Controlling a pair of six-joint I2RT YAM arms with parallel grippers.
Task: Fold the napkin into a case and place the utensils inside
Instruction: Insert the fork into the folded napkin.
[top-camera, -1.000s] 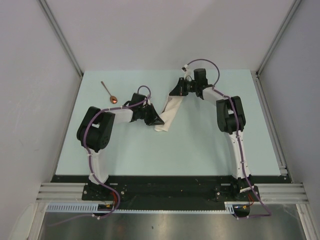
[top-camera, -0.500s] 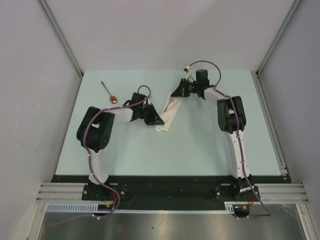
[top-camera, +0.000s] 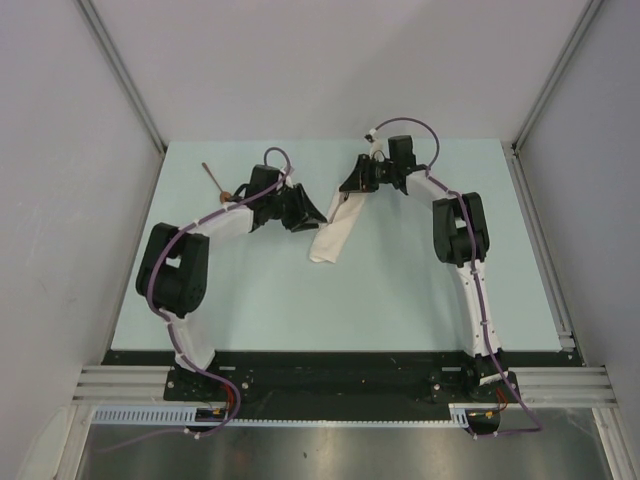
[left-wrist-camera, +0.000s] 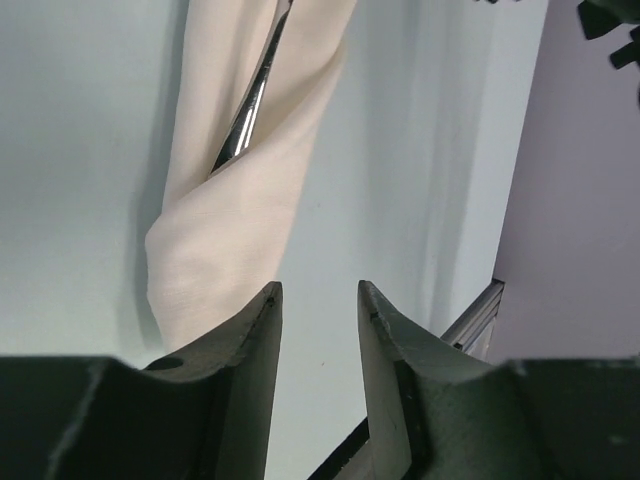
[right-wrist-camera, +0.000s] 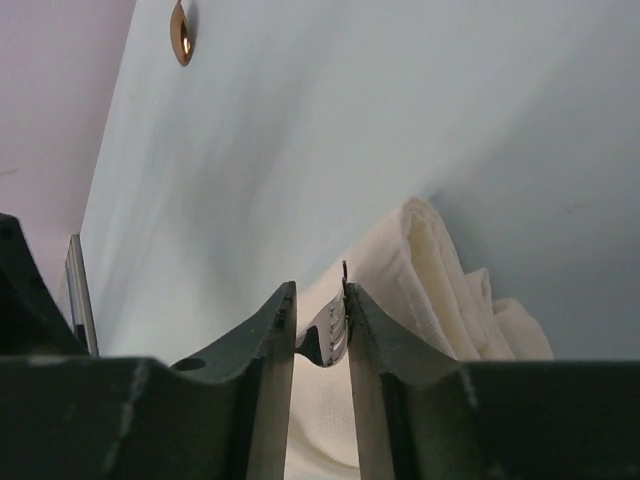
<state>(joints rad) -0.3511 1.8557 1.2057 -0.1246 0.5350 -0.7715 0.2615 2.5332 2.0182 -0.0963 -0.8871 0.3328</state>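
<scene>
The cream napkin (top-camera: 331, 235) lies as a long narrow case running from the table's middle toward the back. The silver fork (left-wrist-camera: 245, 118) is tucked in its slit, handle showing in the left wrist view. The fork's head (right-wrist-camera: 335, 332) sticks out at the far end between the parted fingers of my right gripper (right-wrist-camera: 320, 300), leaning on the right finger; that gripper (top-camera: 351, 190) is open. My left gripper (top-camera: 308, 214) hangs open and empty just left of the case (left-wrist-camera: 235, 220). The copper-bowled spoon (top-camera: 218, 183) lies at the back left, partly under my left arm.
The spoon's bowl (right-wrist-camera: 182, 35) shows far off in the right wrist view. A metal rail (top-camera: 540, 250) borders the table's right edge, and grey walls close in on three sides. The arm bases sit on the near rail (top-camera: 330, 380).
Both grippers have opened. The left one let go of the cloth's near end and drew back and up toward the spoon. The right one loosened around the fork's head.
</scene>
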